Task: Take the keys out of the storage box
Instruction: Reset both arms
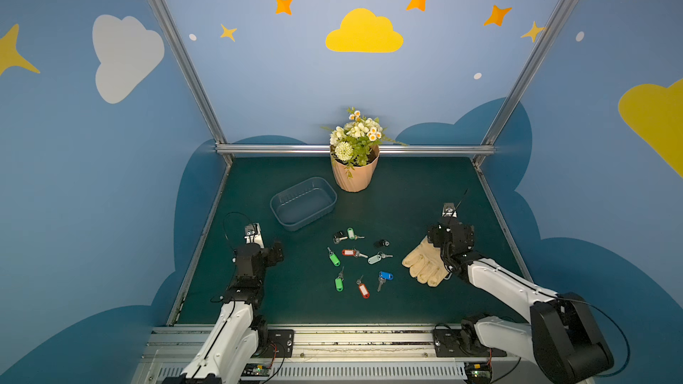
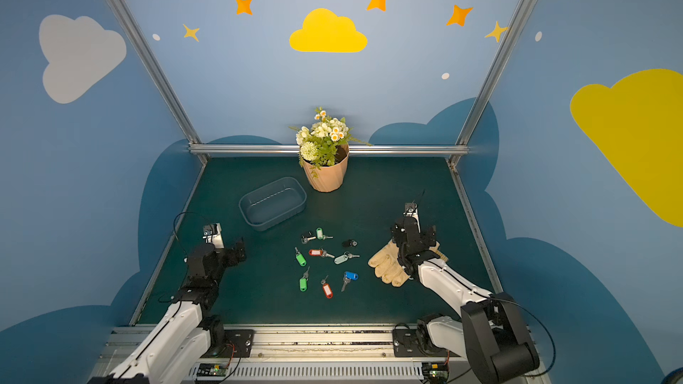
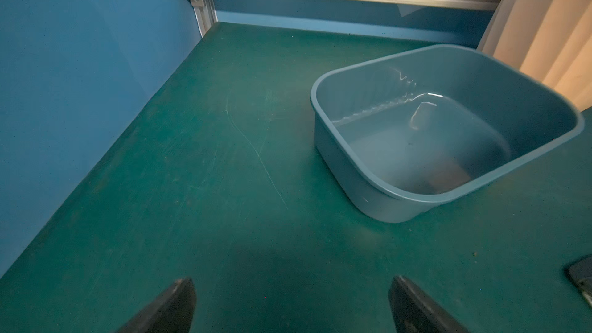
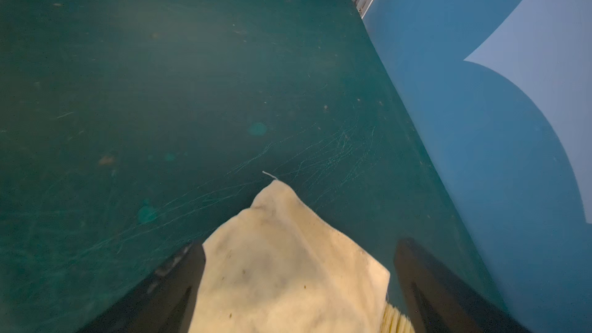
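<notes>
The left pincer (image 3: 291,297) is spread wide with nothing held, above bare surface (image 3: 192,155) near the storage box (image 3: 346,168); the right pincer (image 4: 299,251) is likewise spread wide, its jaws set either side of a cream glove (image 4: 288,277) at its cuff, though contact cannot be told. The storage box is stood open side up just beside the flower pot (image 1: 354,177), its long axis slanted from near left to far right in both top views. The keys (image 1: 348,252) are scattered flat on the surface in front of the box, between the arms, their blades pointed in differing directions.
</notes>
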